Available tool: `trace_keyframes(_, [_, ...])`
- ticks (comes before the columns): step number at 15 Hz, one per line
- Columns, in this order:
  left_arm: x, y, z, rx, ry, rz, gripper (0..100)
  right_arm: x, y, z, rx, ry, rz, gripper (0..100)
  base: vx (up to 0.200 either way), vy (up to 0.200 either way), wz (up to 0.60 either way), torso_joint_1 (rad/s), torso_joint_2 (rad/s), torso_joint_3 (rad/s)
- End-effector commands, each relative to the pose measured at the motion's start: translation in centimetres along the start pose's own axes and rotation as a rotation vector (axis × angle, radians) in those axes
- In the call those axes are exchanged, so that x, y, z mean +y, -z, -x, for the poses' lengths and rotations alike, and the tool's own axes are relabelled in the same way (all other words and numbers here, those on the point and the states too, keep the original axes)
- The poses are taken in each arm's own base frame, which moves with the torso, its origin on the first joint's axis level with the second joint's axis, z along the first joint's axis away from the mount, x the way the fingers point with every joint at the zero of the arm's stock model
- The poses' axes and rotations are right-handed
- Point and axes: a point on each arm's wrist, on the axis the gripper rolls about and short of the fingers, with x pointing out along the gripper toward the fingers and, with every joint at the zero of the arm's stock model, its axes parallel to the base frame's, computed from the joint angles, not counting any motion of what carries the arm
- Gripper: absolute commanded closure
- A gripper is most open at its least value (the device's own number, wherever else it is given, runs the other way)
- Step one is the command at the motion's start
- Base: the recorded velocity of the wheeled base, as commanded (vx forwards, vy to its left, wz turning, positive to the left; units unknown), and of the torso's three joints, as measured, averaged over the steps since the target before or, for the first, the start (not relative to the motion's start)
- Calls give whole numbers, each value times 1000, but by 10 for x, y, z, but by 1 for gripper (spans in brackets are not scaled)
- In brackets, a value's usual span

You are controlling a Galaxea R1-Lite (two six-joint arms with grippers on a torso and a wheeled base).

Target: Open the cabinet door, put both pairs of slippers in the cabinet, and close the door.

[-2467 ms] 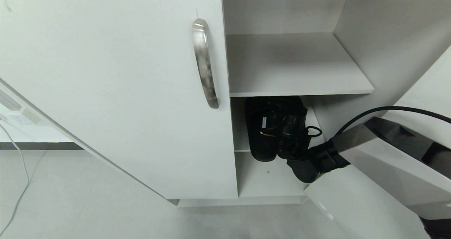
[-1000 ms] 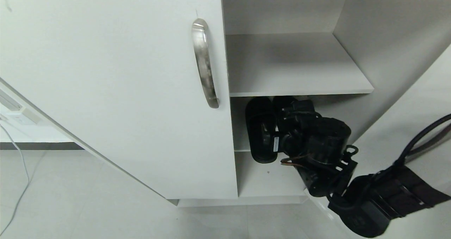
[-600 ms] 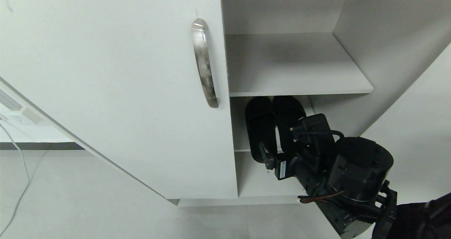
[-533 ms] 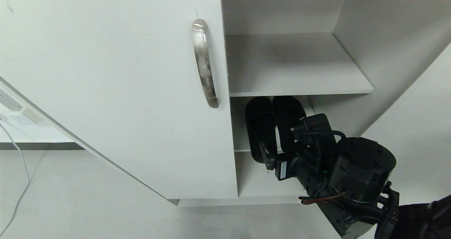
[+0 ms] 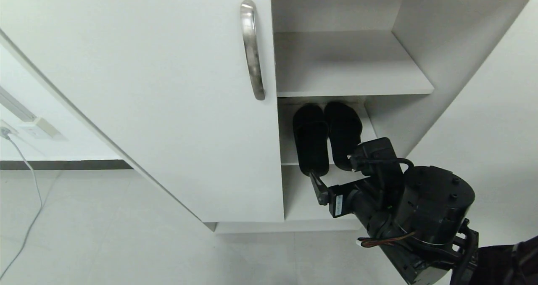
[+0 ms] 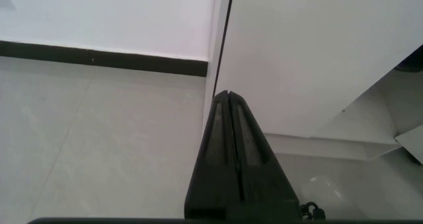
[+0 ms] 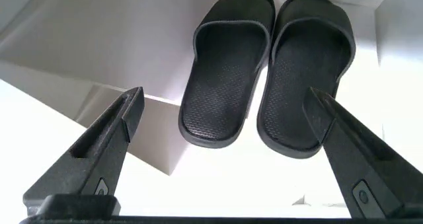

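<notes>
A pair of black slippers (image 5: 327, 134) lies side by side on the cabinet's middle shelf (image 5: 370, 130), toes inward, heels slightly over the front edge; the same slippers (image 7: 264, 72) lie straight ahead in the right wrist view. My right gripper (image 5: 334, 173) hangs just in front of the heels, outside the cabinet, open, with nothing between its fingers (image 7: 109, 141). The right gripper (image 7: 226, 98) stands narrower than the pair. My left gripper (image 6: 229, 118) is shut with nothing in it, low over the floor beside the cabinet's outer corner.
The cabinet's left door (image 5: 159, 87) with its metal handle (image 5: 252, 49) is closed. The right door (image 5: 496, 108) stands swung open at the right. The upper shelf (image 5: 349, 62) and bottom board (image 5: 302, 201) are bare. A wall socket (image 5: 38, 127) with cable sits far left.
My right gripper let go of the slippers and drew back out of the cabinet; the pair stays on the shelf. The head camera has shifted, moving the whole picture.
</notes>
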Motion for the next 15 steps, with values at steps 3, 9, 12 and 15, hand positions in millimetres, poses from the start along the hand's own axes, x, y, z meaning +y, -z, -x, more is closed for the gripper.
trace_keyframes(3, [0, 0, 0, 2, 0, 0, 100, 1, 5, -2, 11, -1, 8, 0, -200, 0, 0, 2, 2, -1])
trace_keyframes(9, [0, 0, 0, 1, -1, 2, 100, 2, 6, -2, 14, 1, -2, 0, 0, 0, 0, 0, 0, 0])
trace_keyframes(12, [0, 0, 0, 1, -1, 2, 100, 1, 6, -1, 16, 1, 0, 0, 0, 0, 0, 0, 0, 0])
trace_keyframes(15, [0, 0, 0, 1, -1, 2, 100, 1, 6, -1, 16, 1, 0, 0, 0, 0, 0, 0, 0, 0])
